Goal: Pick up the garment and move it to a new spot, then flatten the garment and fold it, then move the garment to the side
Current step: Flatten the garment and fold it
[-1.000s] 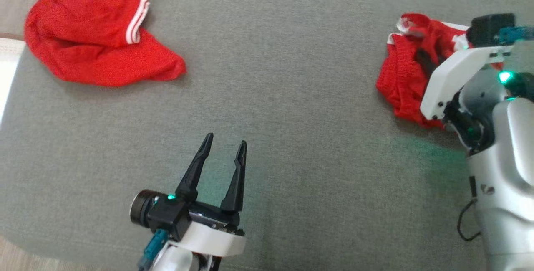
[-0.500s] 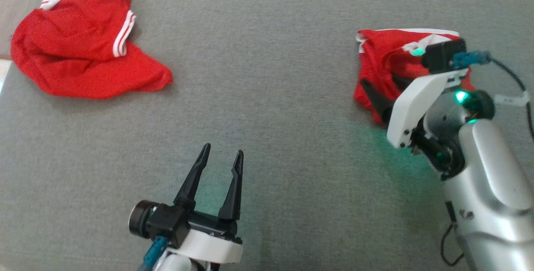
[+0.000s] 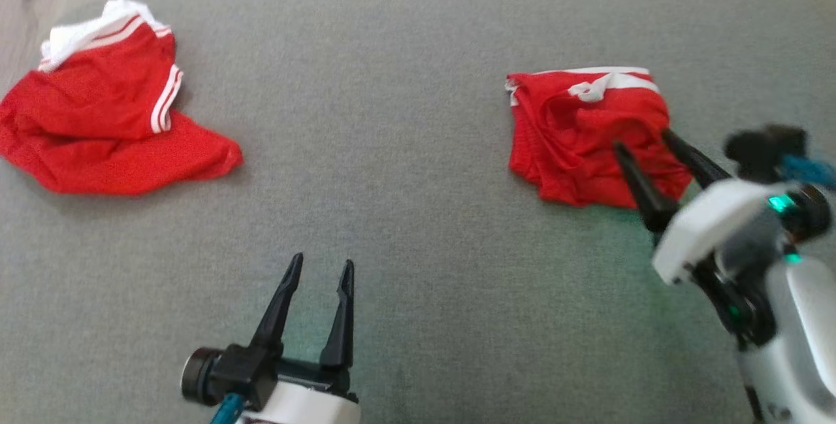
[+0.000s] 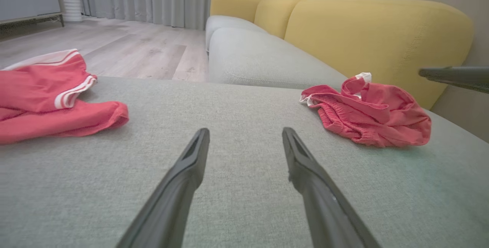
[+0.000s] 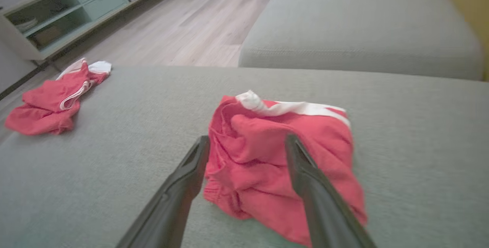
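The garment (image 3: 575, 130), red shorts with a white waistband, lies bunched on the right of the grey cushion (image 3: 418, 182). It also appears in the left wrist view (image 4: 366, 114) and the right wrist view (image 5: 252, 156). My right gripper (image 3: 642, 138) hovers open over the garment's near right edge, nothing between its fingers; the right wrist view has its open jaws (image 5: 247, 140) straddling the cloth from above. My left gripper (image 3: 322, 260) stands open and empty low over bare cushion at the front centre, its two fingers spread in its own view (image 4: 245, 131).
A second red garment (image 3: 98, 130) with white stripes lies crumpled at the cushion's far left edge (image 4: 38, 99). Beyond the cushion are another grey seat (image 5: 355, 30), a yellow backrest (image 4: 378, 30) and wooden floor (image 5: 183, 30) with a low cabinet (image 5: 57, 18).
The head camera has shifted, so the whole picture moved. My right gripper has opened, let go of the garment and drawn back toward me. The left gripper stays open.
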{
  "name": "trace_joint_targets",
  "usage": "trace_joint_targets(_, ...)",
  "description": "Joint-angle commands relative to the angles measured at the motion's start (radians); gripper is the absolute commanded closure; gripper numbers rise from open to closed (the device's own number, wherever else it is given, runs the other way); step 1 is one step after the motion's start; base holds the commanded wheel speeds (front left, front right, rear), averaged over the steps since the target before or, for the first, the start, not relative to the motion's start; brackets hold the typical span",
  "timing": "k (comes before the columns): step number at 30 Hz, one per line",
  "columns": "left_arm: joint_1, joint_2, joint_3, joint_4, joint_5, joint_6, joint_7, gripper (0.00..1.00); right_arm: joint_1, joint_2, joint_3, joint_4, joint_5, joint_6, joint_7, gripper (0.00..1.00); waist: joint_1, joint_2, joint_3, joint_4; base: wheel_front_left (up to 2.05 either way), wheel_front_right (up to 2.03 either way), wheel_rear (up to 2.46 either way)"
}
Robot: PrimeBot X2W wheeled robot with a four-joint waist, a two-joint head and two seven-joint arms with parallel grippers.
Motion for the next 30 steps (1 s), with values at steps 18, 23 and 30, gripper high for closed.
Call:
trace_joint_targets(18, 0.071, -0.002, 0.114, -0.051, 0.032, -0.007, -0.005, 0.00, 0.194, 0.033, -0.242, 0.092, -0.170, 0.007, -0.456, 0.00, 0.0001, -0.0001, -0.081, -0.006, 0.00, 0.00, 0.00)
trace_joint_targets(23, 0.041, -0.002, 0.134, -0.051, 0.053, -0.024, -0.005, 0.00, 0.094, 0.008, -0.202, 0.153, -0.148, 0.007, -0.437, 1.00, 0.0001, -0.0001, -0.044, 0.008, 0.00, 0.00, 0.00)
trace_joint_targets(30, -0.060, -0.002, 0.153, -0.022, 0.091, -0.061, -0.005, 0.00, -0.126, -0.055, -0.112, 0.310, -0.123, 0.007, -0.367, 1.00, 0.0001, -0.0001, 0.039, 0.060, 0.00, 0.00, 0.00)
